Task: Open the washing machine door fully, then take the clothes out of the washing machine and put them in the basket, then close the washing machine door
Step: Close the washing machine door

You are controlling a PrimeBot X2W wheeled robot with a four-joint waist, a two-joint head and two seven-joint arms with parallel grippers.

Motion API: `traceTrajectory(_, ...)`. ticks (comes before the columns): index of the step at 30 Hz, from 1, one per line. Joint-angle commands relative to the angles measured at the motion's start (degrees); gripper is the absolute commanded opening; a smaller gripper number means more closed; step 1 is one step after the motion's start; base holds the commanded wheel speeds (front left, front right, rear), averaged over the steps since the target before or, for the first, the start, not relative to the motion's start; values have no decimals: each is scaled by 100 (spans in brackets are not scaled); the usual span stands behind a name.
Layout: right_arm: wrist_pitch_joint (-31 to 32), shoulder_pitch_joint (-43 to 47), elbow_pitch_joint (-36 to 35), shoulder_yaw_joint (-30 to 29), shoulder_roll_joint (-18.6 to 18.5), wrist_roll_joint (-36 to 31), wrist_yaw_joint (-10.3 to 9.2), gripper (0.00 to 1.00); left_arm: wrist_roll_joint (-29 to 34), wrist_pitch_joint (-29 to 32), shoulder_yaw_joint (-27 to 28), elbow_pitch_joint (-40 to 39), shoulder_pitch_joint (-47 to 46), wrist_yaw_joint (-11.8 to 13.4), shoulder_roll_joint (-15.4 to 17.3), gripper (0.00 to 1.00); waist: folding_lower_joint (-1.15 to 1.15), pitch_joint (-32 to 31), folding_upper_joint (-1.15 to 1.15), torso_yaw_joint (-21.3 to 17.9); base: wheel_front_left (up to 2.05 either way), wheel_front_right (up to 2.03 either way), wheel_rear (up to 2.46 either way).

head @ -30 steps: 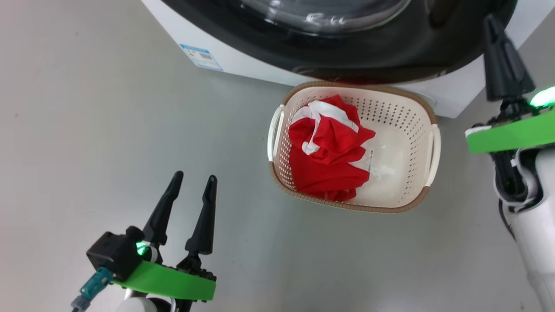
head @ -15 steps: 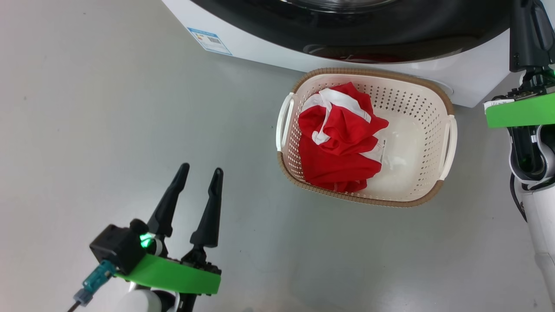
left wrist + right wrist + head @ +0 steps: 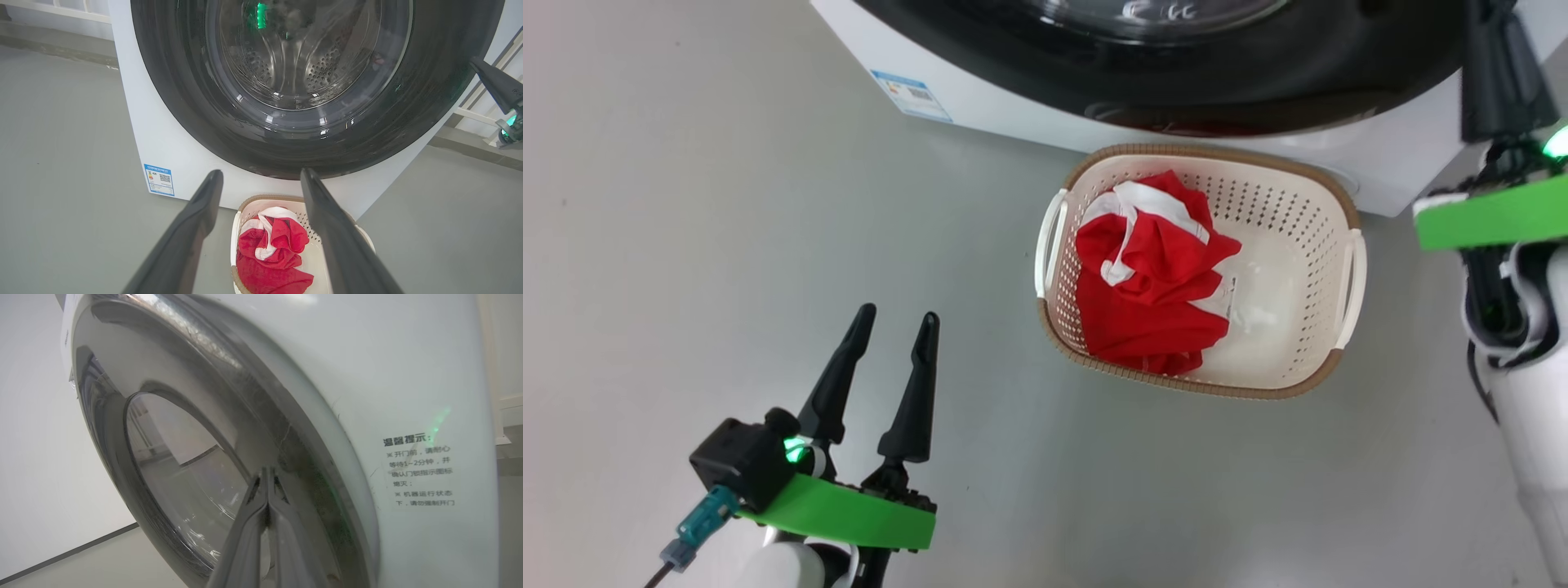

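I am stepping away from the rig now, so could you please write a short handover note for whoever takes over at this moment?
Left gripper: open, empty, hovering over the floor left of the basket.
Right gripper: shut, empty, fingertips at the black rim of the washing machine door, at its right edge.
Clothes: a red and white bundle in the basket, which stands in front of the washing machine.
Done: clothes moved; door looks closed against the machine.
Left: check that the door has latched, which the pictures cannot settle.
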Motion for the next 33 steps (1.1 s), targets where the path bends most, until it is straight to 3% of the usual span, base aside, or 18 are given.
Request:
traceTrajectory(1, -34, 163, -138, 129, 52, 19, -5, 2, 22, -69, 224, -101, 12, 3, 95, 100, 0, -90, 0, -51, 0, 0, 0)
traceTrajectory(5, -34, 505, -180, 282, 57, 15, -5, 14, 89, -69, 309, -50, 97, 3, 95, 100, 0, -288, 0, -151, 0, 0, 0)
traceTrajectory(8, -34, 757, -210, 390, 57, 0, -5, 33, 140, -69, 365, -13, 166, 3, 95, 100, 0, -434, 0, -240, 0, 0, 0)
traceTrajectory(10, -34, 914, -228, 437, 71, -6, -5, 55, 179, -69, 403, 13, 203, 3, 95, 100, 0, -528, 0, -303, 0, 0, 0)
traceTrajectory(11, -34, 989, -241, 459, 75, -9, -5, 86, 200, -69, 419, 28, 217, 3, 95, 100, 0, -574, 0, -333, 0, 0, 0)
traceTrajectory(12, -34, 1060, -252, 467, 85, -6, -5, 100, 222, -69, 439, 42, 232, 3, 95, 100, 0, -616, 0, -367, 0, 0, 0)
traceTrajectory(33, -34, 2671, -430, 272, 182, -110, -5, 100, 707, -69, 810, 80, 661, 3, 111, 100, 0, -1469, 0, -976, 0, 0, 0)
